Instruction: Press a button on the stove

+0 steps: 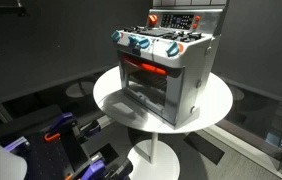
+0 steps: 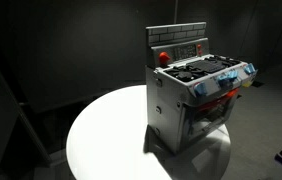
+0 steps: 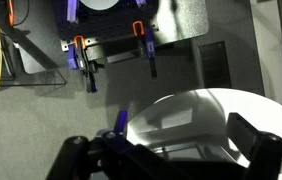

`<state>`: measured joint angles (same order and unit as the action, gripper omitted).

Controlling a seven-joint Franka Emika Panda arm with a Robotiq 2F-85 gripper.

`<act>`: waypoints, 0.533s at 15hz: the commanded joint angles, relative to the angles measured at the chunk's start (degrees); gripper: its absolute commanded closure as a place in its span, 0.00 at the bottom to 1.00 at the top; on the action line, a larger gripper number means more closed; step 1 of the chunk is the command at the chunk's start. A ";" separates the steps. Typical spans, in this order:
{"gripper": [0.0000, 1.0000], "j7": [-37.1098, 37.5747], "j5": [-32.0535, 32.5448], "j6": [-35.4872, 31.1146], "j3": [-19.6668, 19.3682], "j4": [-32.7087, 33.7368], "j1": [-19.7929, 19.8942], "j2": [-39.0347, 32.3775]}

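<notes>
Jaws are seen spread wide and empty in the wrist view, gripper [image 3: 166, 150] over the white table [image 3: 231, 105]. Stove [image 1: 169, 68] is seen upright on that table in both exterior views.

a round white table [image 1: 216, 105] stands above dark floor with two purple-and-orange clamps [image 3: 81, 55].

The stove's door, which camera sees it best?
An exterior view: the stove faces it, so the door shows nearly head-on, its handle red. In an exterior view from the side, the door is a slanted strip. The wrist view shows mostly the grey floor, no door.
</notes>
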<state>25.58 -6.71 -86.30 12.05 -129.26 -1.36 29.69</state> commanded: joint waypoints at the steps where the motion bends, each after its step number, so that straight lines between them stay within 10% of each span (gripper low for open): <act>1: 0.00 0.11 0.11 0.10 -0.24 0.12 -0.29 -0.07; 8: 0.00 2.07 1.52 -3.46 -0.22 1.87 1.05 -1.23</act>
<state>25.85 -6.37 -87.96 12.02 -129.22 -1.06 29.57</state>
